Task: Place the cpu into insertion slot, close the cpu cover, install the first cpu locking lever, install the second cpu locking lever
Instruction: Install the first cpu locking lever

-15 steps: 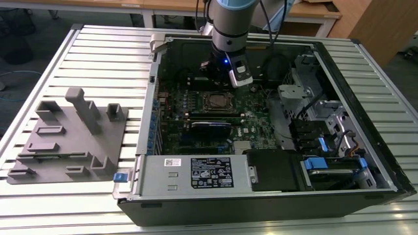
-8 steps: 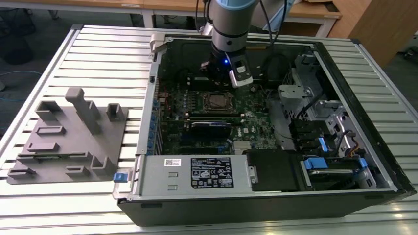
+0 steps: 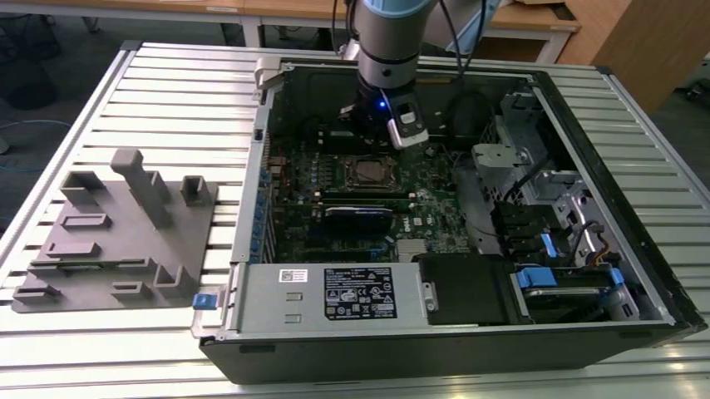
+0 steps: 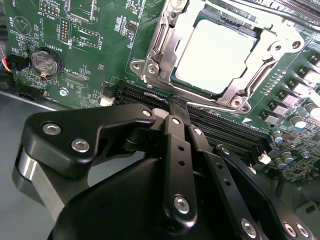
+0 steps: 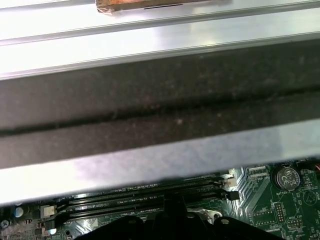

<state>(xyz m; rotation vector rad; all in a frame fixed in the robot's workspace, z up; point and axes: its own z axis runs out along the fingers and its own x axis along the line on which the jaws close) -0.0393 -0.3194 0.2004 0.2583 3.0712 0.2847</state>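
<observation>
- In the exterior view the arm [image 3: 383, 50] enters from the top centre of the frame. Its wrist blocks my sight of the fingertips, and the board behind it is lost in shadow.
- In the first wrist view the dark case wall [image 5: 160, 100] and the slatted table [image 5: 160, 30] hide most of the scene. I see only a strip of motherboard [image 5: 260, 200], with the memory slots [image 5: 140, 197] and a coin battery [image 5: 287, 176].
- In the second wrist view the gripper [image 4: 175, 106] has its fingers pressed together to a narrow point, with no gap that I can see. I cannot tell whether anything thin is pinched between them.
- The cpu [image 4: 217, 52] sits in the insertion slot [image 3: 367, 172], near the centre of the exterior frame. The cpu cover [image 4: 161, 47] lies flat around its bright top.
- The fingertips are just beside one edge of the cover, above the black memory slots.
- A thin bright rod [image 4: 220, 107] runs along that edge, right by the tips. Whether they touch it is unclear to me.
- In the exterior view, open board surrounds the slot on its left and lower sides.
- The drive cage [image 3: 510, 166] stands well apart at the right, and the case wall closes the frame's upper edge just behind the arm.
- A grey fixture tray [image 3: 111, 233] rests on the table at the lower left, outside the case.
</observation>
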